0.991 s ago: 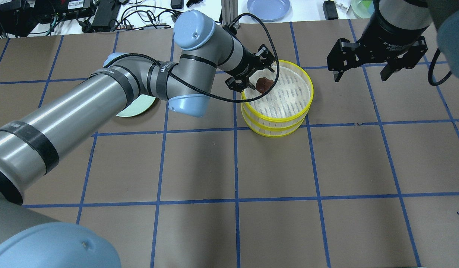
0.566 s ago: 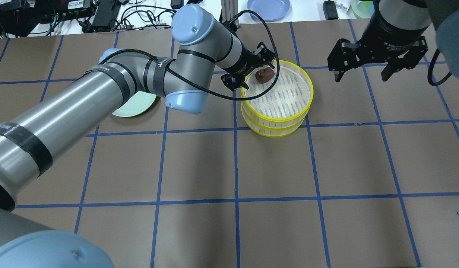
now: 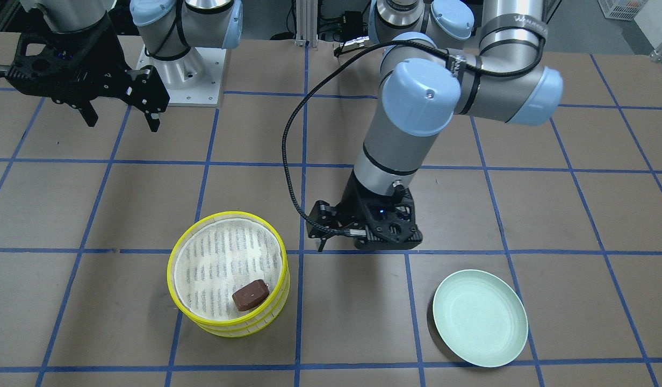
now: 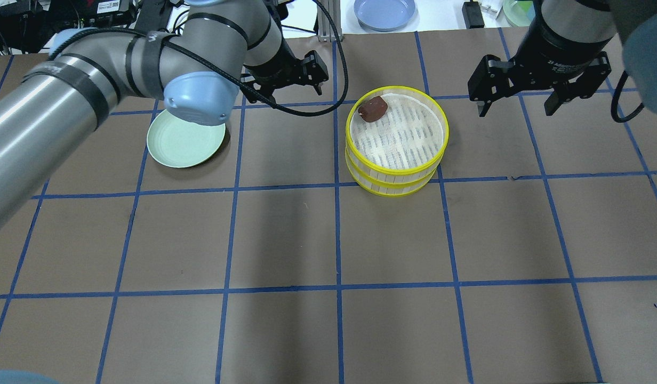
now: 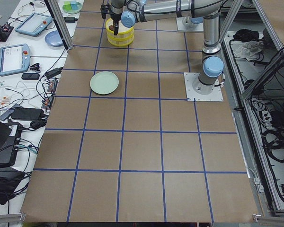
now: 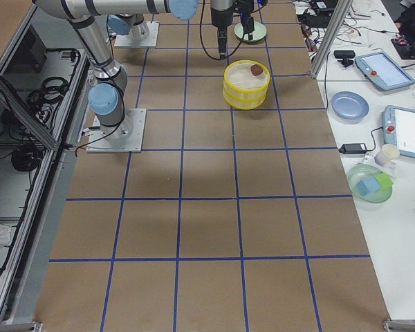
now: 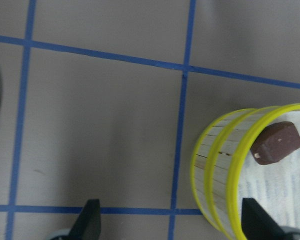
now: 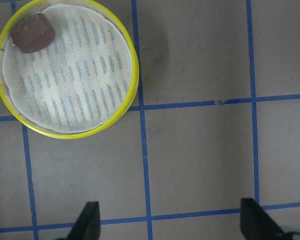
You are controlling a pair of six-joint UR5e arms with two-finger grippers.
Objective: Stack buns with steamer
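The steamer [image 4: 397,140] is two stacked yellow-rimmed tiers with a white cloth liner. The dark reddish-brown bun [image 4: 373,109] lies on the liner of the top tier, against the rim; it also shows in the front-facing view [image 3: 251,295]. The cream-white bun shows in no view. My left gripper [image 4: 295,95] is open and empty above the table, between the steamer and the pale green plate [image 4: 185,141]. In the left wrist view its fingers [image 7: 90,222] stand wide apart, with the steamer [image 7: 215,165] at the right. My right gripper [image 4: 539,98] is open and empty, high to the right of the steamer.
The pale green plate [image 3: 480,318] holds nothing. A black cable [image 3: 288,161] loops from the left wrist. A blue plate [image 4: 384,12] and electronics lie beyond the table's far edge. The brown table carries a blue tape grid.
The left gripper let go of the brown bun in the top tier, then drew back to the left, away from the steamer. The right arm has not moved.
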